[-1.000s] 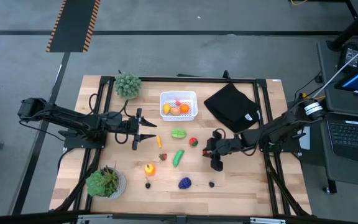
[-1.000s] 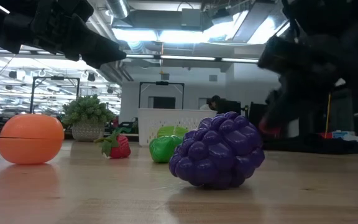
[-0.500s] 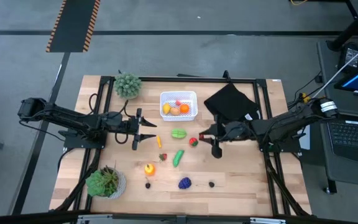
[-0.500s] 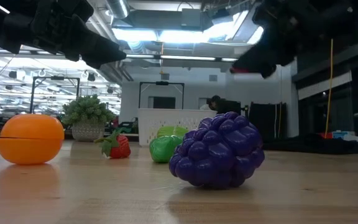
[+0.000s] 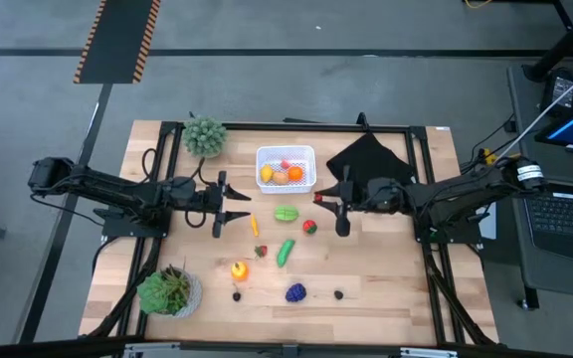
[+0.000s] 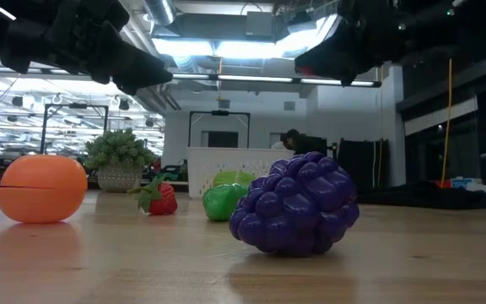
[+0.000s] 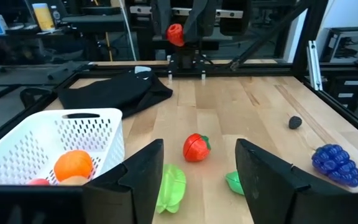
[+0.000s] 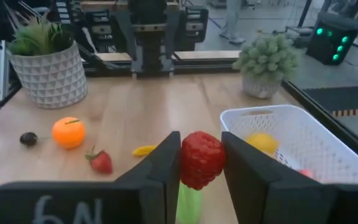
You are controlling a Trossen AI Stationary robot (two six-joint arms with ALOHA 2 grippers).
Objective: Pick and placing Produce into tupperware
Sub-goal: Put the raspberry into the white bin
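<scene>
Right gripper, jaws clamped on a red berry, hovers just beside the white tub; left gripper waits, jaws parted. The berry looks light, bumpy, best pinched mid-body.

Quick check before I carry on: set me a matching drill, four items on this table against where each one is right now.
Items:
1. red raspberry
2. orange fruit
3. purple grapes
4. black cloth

Places:
A. on the table's near edge, between two small dark pieces
B. inside the white tub
C. held in the right gripper, above the table
D. flat on the table beside the tub

Pairs: 1-C, 2-B, 3-A, 4-D
</scene>
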